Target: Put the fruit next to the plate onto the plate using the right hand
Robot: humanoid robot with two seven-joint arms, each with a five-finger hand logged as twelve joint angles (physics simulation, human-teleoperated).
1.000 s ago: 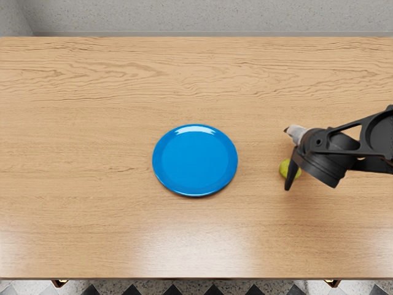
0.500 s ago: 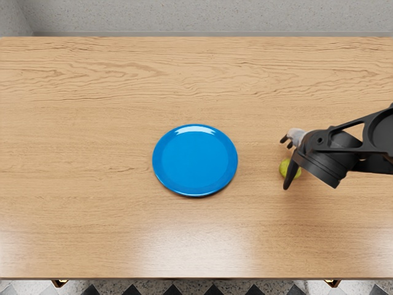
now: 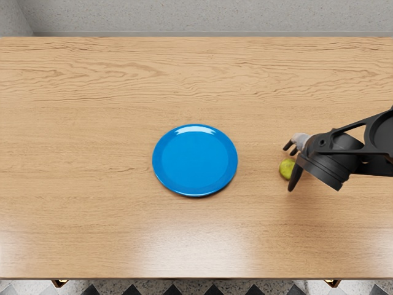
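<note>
A round blue plate (image 3: 194,160) lies flat at the middle of the wooden table. A small yellow-green fruit (image 3: 285,168) sits on the table to the plate's right, about a hand's width from its rim. My right hand (image 3: 292,165), dark with pale finger bases and black fingertips, comes in from the right edge and hovers right against the fruit. Its fingers (image 3: 290,146) are partly curled on the fruit's far side and the thumb (image 3: 293,180) points down on its near side. The palm hides the fruit's right part. No firm grasp shows. The left arm is out of view.
The wooden table (image 3: 92,123) spans the whole view, with a grey wall along its far edge and the front edge near the bottom of the picture. Nothing else stands on it.
The right hand's fingers have curled inward from a stretched pose, and the hand has shifted slightly right and down. The fruit and plate stay where they were.
</note>
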